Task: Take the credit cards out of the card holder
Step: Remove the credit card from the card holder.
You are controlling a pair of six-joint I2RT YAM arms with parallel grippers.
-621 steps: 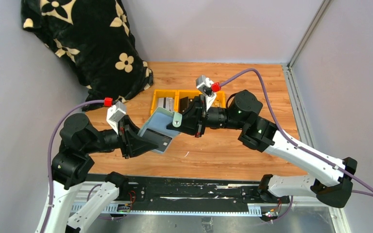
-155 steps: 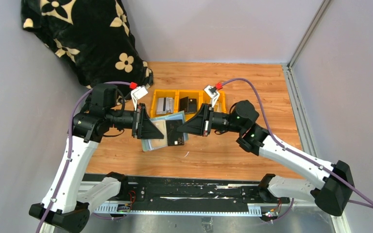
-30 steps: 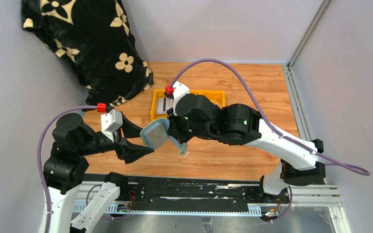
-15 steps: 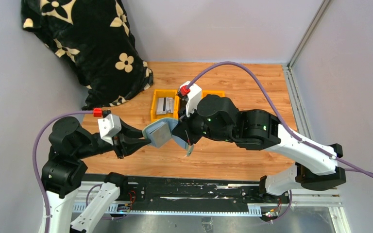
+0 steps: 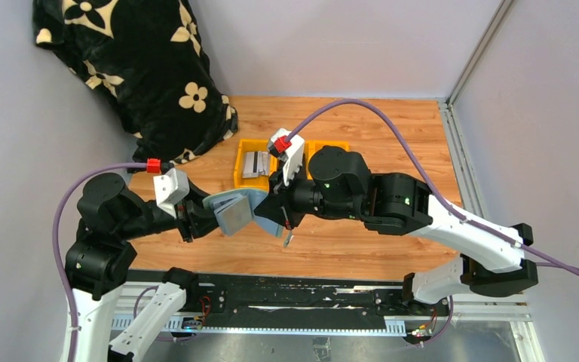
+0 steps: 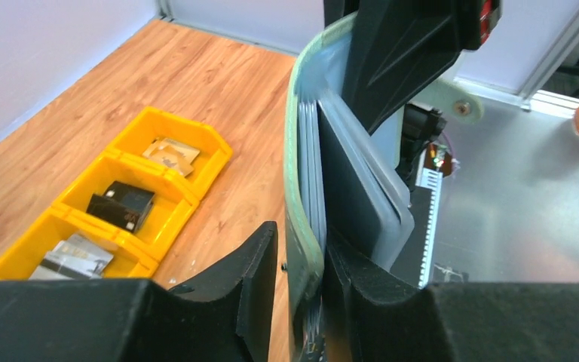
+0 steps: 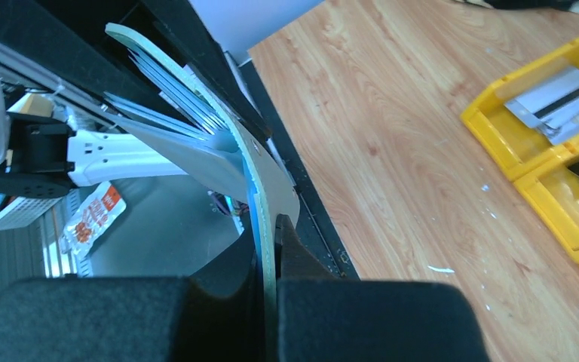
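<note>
The grey-green card holder (image 5: 234, 213) hangs open in the air between my two arms, above the table's near edge. My right gripper (image 5: 275, 210) is shut on one flap; the right wrist view shows the flap's thin green edge (image 7: 268, 173) pinched in the gripper (image 7: 271, 249). My left gripper (image 5: 211, 216) straddles the other half. In the left wrist view the holder (image 6: 301, 166), with card edges in its pockets, stands in the gripper (image 6: 301, 237). One finger touches it and a narrow gap shows at the other. The closing tab (image 5: 289, 237) dangles below.
A row of yellow bins (image 5: 243, 162) stands behind the arms, also in the left wrist view (image 6: 196, 151) and right wrist view (image 7: 497, 143). They hold silver cards (image 5: 256, 161) and a black card (image 6: 124, 205). A black flowered blanket (image 5: 136, 68) fills the back left corner.
My left gripper is closing on the card holder again and straddles its left half. My right arm has shifted the holder slightly left and lower.
</note>
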